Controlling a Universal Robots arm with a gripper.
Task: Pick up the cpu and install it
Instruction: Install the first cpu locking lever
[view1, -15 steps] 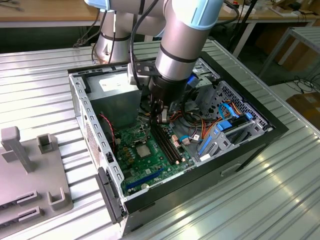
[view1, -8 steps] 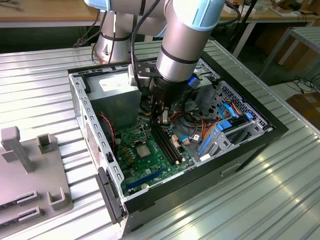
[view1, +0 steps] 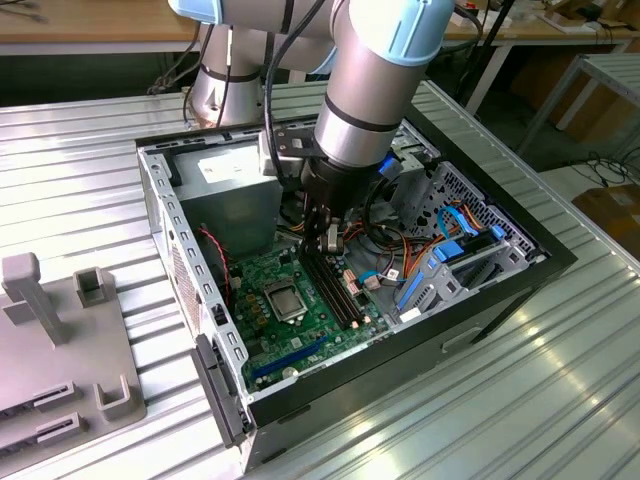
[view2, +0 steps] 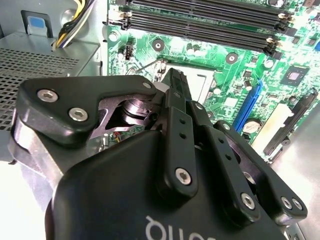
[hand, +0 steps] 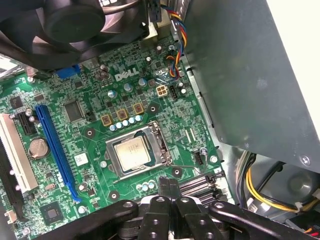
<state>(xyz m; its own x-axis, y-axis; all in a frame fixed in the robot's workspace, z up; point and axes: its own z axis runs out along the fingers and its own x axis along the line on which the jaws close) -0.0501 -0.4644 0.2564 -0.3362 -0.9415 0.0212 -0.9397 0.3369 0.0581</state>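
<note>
The cpu (hand: 131, 151), a small square chip with a silver-grey top, lies flat inside the socket frame (hand: 162, 145) on the green motherboard (hand: 95, 125). In the exterior view the cpu (view1: 284, 297) shows near the middle of the board inside the open computer case (view1: 190, 260). My gripper (view1: 331, 238) hangs above the board, up and to the exterior view's right of the socket, over the memory slots (view1: 335, 290). Its black fingers (hand: 169, 186) are pressed together with nothing showing between them. In the second wrist view the gripper (view2: 172, 75) hides much of the socket.
A black fan (hand: 75, 25) and a grey metal box (view1: 225, 185) stand at the back of the case. Coloured cables (view1: 400, 250) and blue drive brackets (view1: 455, 255) fill the exterior view's right side. A grey fixture (view1: 60, 340) sits on the ribbed table at the exterior view's left.
</note>
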